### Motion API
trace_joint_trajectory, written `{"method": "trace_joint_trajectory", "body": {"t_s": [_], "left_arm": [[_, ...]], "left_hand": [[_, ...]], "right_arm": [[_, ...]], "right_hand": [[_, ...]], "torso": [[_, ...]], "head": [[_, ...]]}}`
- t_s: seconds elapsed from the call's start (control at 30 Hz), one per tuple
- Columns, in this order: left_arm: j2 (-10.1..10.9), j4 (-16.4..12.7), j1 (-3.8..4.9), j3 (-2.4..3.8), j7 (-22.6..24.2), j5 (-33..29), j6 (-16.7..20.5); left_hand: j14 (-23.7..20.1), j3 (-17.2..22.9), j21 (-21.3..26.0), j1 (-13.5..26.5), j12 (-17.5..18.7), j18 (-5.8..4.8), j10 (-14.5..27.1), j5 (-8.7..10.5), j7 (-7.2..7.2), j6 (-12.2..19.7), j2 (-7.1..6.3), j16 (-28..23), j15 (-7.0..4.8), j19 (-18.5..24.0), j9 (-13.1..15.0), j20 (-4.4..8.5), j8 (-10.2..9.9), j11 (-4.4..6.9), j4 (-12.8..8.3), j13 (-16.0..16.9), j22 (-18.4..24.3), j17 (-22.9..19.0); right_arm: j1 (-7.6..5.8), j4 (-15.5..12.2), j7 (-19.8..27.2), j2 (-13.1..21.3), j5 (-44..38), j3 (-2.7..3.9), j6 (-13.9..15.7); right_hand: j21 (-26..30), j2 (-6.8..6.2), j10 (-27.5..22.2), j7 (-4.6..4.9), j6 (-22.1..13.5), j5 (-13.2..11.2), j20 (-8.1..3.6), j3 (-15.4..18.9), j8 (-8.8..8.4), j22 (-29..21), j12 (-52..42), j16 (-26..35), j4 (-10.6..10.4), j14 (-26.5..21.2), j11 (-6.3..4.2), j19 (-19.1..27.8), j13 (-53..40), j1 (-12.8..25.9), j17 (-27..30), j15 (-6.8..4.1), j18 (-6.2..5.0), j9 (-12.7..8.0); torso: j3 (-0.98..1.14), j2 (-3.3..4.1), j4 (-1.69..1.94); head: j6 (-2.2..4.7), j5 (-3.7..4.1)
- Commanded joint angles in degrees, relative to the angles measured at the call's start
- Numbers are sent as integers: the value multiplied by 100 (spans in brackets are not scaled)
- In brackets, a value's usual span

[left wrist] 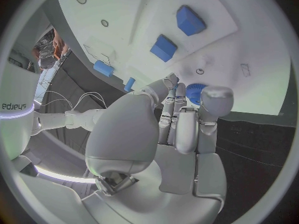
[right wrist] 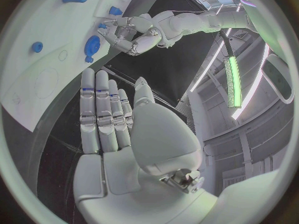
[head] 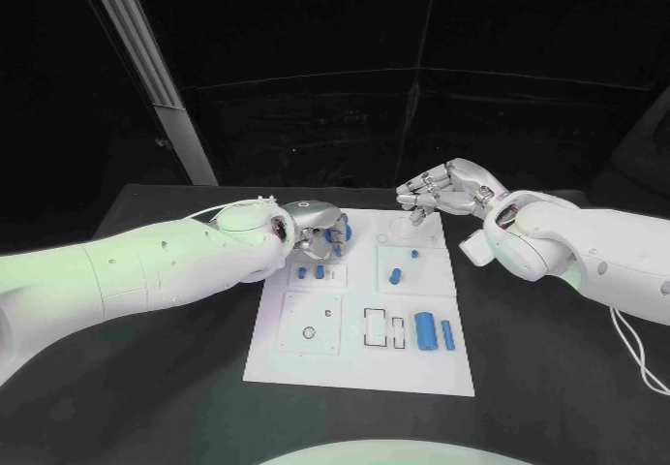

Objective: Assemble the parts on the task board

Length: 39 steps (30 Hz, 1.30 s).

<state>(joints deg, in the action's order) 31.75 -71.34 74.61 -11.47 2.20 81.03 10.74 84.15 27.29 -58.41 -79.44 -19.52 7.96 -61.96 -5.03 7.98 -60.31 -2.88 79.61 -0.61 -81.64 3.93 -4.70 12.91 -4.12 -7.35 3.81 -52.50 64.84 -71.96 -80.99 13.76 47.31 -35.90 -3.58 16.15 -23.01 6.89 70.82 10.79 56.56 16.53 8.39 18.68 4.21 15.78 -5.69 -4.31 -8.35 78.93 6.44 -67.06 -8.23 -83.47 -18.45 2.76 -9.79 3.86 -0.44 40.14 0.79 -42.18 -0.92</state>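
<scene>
A: White task board (head: 366, 363) mid-table from the head cam; two blue cylinders (head: 435, 333) lie loose near its lower right, small pegs (head: 397, 274) stand in the middle block. I'd judge it partly done.

B: Left hand (head: 316, 235)?

A: Over the board's far-left corner, fingers down around a small blue piece (head: 340, 232). Gripped. Right hand (head: 444, 197) hovers off the far-right edge, fingers loosely curled, nothing in them. Black table (head: 559, 387) has open room all around.

B: Left wrist cam?

A: Fingertips (left wrist: 176, 87) bunched at a small blue piece beside a blue disc (left wrist: 196, 92) near the board edge; two blue blocks (left wrist: 177, 34) seated beyond.

B: Right wrist?

A: Fingers (right wrist: 102, 109) straight, close together, empty, just off the board rim (right wrist: 50, 97). Plenty of clearance; the hands are well apart.
</scene>
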Motion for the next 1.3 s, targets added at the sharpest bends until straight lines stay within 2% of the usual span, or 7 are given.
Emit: {"method": "trace_joint_trajectory", "body": {"t_s": [0.03,0.2,0.43,0.63,0.93,1.3], "left_arm": [[99,-90,10,55,37,-63,257],[281,-205,11,96,-7,-102,306],[555,-331,10,115,-55,-227,257],[703,-355,10,118,-91,-290,140],[782,-363,10,118,-115,-307,-29],[701,-256,10,114,-188,-309,-160]], "left_hand": [[128,56,-27,59,18,-74,-62,-7,3,-50,-7,26,-33,-41,7,16,-13,8,-3,11,-26,0],[129,60,-36,67,19,-76,-70,-6,1,-59,-11,27,-34,-43,8,16,-12,10,-5,12,-36,-1],[129,68,-48,90,26,-77,-88,-2,-4,-78,-25,26,-36,-45,10,17,-13,14,-9,14,-52,-10],[130,63,-67,127,35,-80,-104,6,-8,-94,-44,29,-38,-48,11,18,-16,17,-6,15,-77,-12],[127,49,-82,174,52,-83,-120,18,-17,-109,-73,26,-42,-47,11,20,-22,22,-1,15,-98,-28],[124,47,-74,179,54,-81,-122,19,-18,-110,-75,20,-42,-44,11,20,-24,23,-1,14,-90,-44]], "right_arm": [[-10,1,60,0,19,3,2],[-10,-1,55,10,19,3,2],[-10,-1,54,13,19,3,-6],[-10,3,54,8,19,3,-10],[-10,10,54,-5,19,3,-13],[-10,11,52,-15,19,3,-10]], "right_hand": [[32,37,-19,-2,-24,28,23,23,-30,-9,28,31,6,-45,1,15,7,-16,7,5,-64,-3],[32,37,-19,-2,-24,28,23,23,-30,-9,28,31,6,-45,1,15,7,-16,7,5,-64,-3],[32,37,-19,-2,-24,28,23,23,-30,-9,28,31,6,-45,1,15,7,-16,7,5,-64,-3],[32,37,-19,-2,-24,28,23,23,-30,-9,28,31,6,-45,1,15,7,-16,7,5,-64,-3],[32,37,-19,-2,-24,28,23,23,-30,-9,28,31,6,-45,1,15,7,-16,7,5,-64,-3],[32,37,-19,-2,-24,28,23,23,-30,-9,28,31,6,-45,1,15,7,-16,7,5,-64,-3]], "torso": [[3,4,-3],[5,5,-5],[2,11,-5],[3,6,-1],[4,7,-8],[3,8,-8]], "head": [[21,-8],[28,-14],[32,-2],[23,-1],[18,-15],[14,-19]]}}
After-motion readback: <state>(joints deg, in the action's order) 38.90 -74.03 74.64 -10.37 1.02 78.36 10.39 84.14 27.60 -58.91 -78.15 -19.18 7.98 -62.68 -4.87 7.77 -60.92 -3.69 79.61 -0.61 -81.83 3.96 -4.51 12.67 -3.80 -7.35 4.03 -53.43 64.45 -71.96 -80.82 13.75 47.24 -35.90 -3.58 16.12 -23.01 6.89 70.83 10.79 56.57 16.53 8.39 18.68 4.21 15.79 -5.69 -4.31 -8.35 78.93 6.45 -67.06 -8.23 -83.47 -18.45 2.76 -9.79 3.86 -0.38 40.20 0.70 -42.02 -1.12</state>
